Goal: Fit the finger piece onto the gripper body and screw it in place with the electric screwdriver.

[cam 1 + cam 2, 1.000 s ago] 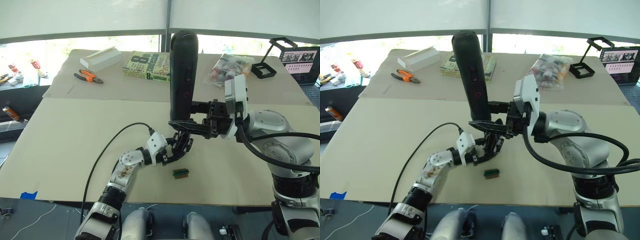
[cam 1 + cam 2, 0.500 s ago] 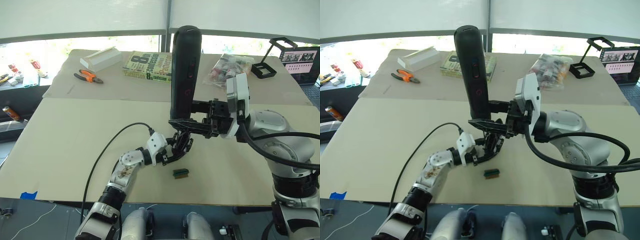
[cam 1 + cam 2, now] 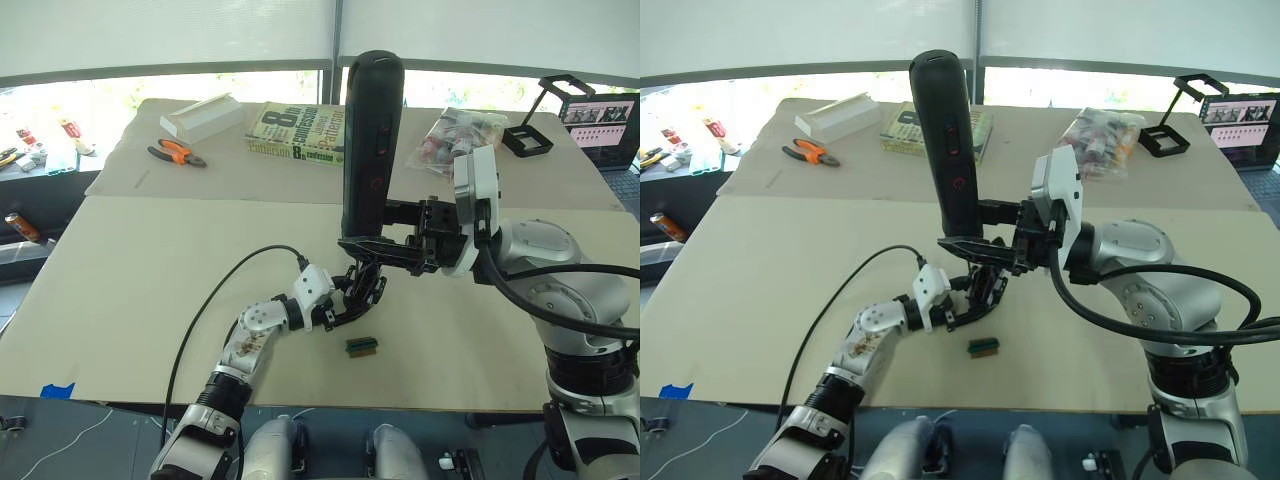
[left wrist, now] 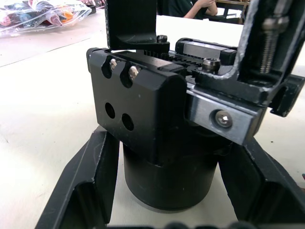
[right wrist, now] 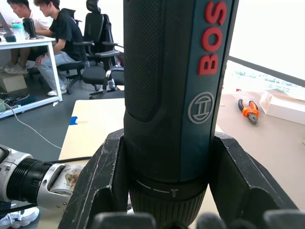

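The gripper body (image 3: pixel 362 288) sits on the table (image 3: pixel 150 270) near its front middle, clamped between the left gripper's (image 4: pixel 162 191) 2 fingers. Directly above it the electric screwdriver (image 3: pixel 370 140) stands upright, squeezed in the right gripper (image 5: pixel 164 191). A tiny green block (image 3: pixel 362 345) lies just beside.

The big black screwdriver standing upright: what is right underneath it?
Under the electric screwdriver, held by the right gripper, sits the gripper body, clamped in the left gripper on the table. The screwdriver's bit tip and the screw it meets are in view.
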Controlling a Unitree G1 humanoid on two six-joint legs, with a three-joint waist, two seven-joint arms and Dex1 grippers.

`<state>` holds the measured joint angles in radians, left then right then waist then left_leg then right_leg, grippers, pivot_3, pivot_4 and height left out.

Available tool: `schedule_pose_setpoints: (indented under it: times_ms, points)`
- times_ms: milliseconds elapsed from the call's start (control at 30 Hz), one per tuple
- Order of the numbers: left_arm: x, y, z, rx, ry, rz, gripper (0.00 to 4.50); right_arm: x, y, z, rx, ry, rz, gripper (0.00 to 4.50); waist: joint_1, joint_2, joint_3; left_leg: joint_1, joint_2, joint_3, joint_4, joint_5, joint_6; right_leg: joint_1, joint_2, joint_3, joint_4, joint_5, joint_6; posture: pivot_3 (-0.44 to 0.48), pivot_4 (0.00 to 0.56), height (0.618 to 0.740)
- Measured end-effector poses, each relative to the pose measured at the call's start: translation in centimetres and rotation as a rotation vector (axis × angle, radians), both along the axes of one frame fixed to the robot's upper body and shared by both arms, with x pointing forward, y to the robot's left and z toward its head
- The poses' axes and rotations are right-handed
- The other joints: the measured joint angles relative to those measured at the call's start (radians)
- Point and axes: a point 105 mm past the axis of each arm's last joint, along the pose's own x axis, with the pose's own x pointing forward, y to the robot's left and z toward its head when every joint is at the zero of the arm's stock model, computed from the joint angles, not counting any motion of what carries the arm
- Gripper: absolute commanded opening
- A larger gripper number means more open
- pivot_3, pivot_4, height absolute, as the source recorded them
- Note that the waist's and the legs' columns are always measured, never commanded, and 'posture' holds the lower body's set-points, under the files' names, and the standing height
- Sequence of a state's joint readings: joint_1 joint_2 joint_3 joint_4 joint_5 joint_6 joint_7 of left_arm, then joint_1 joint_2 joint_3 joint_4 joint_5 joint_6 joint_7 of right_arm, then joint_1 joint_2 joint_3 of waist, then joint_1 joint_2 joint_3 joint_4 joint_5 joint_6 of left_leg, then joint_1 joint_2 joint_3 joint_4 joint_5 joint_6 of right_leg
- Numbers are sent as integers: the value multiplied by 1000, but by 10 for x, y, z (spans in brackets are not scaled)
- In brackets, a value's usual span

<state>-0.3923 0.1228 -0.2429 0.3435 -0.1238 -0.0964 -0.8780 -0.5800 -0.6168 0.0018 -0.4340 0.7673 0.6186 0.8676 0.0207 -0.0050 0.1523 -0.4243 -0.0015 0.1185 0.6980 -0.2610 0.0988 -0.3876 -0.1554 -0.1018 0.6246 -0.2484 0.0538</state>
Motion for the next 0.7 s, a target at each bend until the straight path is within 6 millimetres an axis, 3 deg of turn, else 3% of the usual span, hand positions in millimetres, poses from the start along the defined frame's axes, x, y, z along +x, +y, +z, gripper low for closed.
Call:
schedule_pose_setpoints:
  times_ms: [700]
  points:
    - [0,1,0,4,-1,1,2508,1,1,-4,10,10,-11,1923,0,0,0,0,0,0,0,0,0,0,0,0,0,0,0,0,150,740]
